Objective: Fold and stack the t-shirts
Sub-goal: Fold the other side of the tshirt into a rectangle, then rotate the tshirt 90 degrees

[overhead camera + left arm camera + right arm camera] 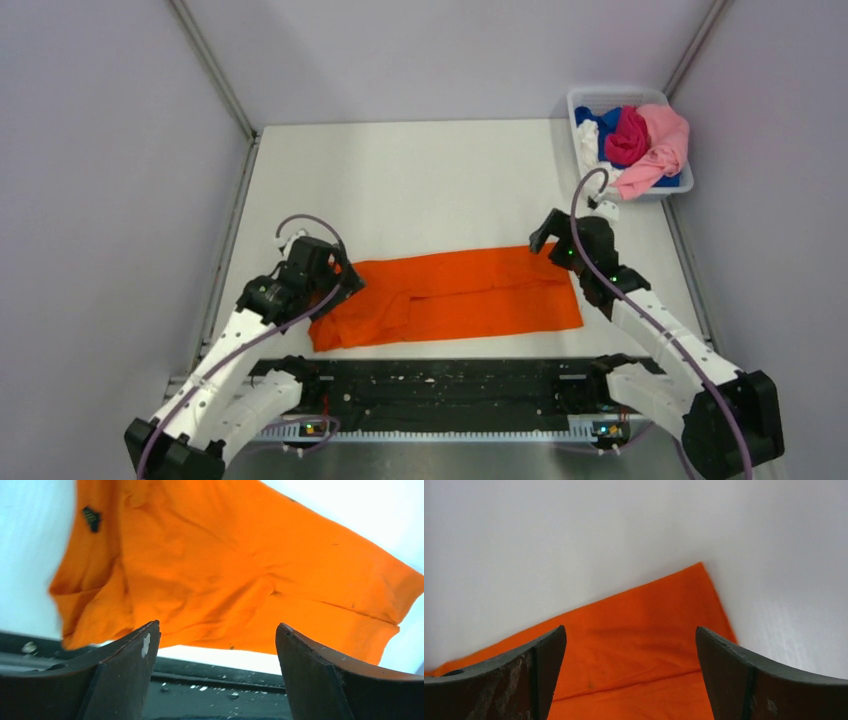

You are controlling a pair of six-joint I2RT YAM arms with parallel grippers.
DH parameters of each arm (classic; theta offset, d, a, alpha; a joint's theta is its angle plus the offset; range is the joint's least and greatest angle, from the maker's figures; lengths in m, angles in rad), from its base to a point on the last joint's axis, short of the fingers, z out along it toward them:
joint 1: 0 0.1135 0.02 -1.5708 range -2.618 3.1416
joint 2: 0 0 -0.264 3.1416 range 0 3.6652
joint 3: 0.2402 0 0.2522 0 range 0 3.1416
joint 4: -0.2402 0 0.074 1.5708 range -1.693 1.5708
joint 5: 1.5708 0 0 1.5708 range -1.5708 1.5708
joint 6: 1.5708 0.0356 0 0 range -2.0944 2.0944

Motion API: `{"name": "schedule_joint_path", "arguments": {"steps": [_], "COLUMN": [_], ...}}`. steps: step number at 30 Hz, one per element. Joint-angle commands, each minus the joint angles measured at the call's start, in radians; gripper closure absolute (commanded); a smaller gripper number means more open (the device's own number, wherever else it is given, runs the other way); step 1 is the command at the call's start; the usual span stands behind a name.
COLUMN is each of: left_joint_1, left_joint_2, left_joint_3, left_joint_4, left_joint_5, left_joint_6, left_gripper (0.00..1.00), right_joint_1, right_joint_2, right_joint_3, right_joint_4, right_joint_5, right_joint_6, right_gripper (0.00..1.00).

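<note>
From above, the left gripper (343,278) covers the left end of the orange shirt (450,300), and its jaws cannot be read there. The left wrist view settles it. Both dark fingers (125,665) stand wide apart, released, with nothing between them and the cloth lying beyond. That view also shows a small dark tag (91,518) and a bunched, creased sleeve, neither of which can be made out from above. The frame cuts off the cloth's top.

The shirt lies on the white table (420,180), folded into a long band across the near half, with a lengthwise fold line and soft wrinkles.

The right gripper (547,238) hangs at the band's far right corner, partly hiding it from above. Its wrist view shows scuffed fingers (744,680) spread wide and empty, and the crisp cloth corner.

At the far right, a white plastic bin (620,95) holds crumpled blue (600,118), magenta (628,136), pink (662,145) and white (588,147) shirts. The pink one spills over the rim, and what lies beneath is hidden.
</note>
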Motion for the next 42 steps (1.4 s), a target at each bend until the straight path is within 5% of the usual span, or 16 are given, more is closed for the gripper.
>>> {"name": "schedule_joint_path", "arguments": {"steps": [1, 8, 14, 20, 24, 30, 35, 42], "left_joint_1": [-0.003, 0.053, 0.166, 0.208, 0.206, 0.199, 0.178, 0.119], "left_joint_2": [0.156, 0.503, 0.74, 1.087, 1.404, 1.901, 2.024, 2.11], "left_joint_3": [-0.037, -0.053, 0.018, 0.424, 0.849, 1.564, 1.591, 1.699], "left_joint_4": [0.319, 0.492, 0.593, 0.544, 0.473, 0.446, 0.82, 1.056], "left_joint_5": [0.092, 0.027, 0.169, 0.083, 0.136, 0.471, 0.605, 0.549], "left_joint_6": [-0.014, -0.002, 0.026, 0.054, 0.059, -0.016, -0.25, -0.368], "left_gripper": [0.09, 0.06, 0.05, 0.05, 0.06, 0.06, 0.03, 0.01], "right_joint_1": [0.044, 0.144, 0.203, 0.25, 0.317, 0.481, 0.614, 0.631], "right_joint_2": [0.112, 0.445, 0.498, 0.46, 0.399, 0.397, 0.527, 0.634], "right_joint_3": [-0.049, 0.056, 0.046, -0.033, -0.059, -0.009, 0.053, 0.131], "right_joint_4": [0.281, 0.288, 0.276, 0.245, 0.231, 0.256, 0.351, 0.406], "right_joint_5": [-0.379, -0.386, -0.35, -0.382, -0.423, -0.508, -0.634, -0.62], "right_joint_6": [-0.029, -0.104, -0.083, -0.041, -0.008, 0.021, -0.014, 0.005], "right_gripper": [0.01, 0.01, 0.01, 0.01, 0.01, 0.01, 0.01, 0.01]}}
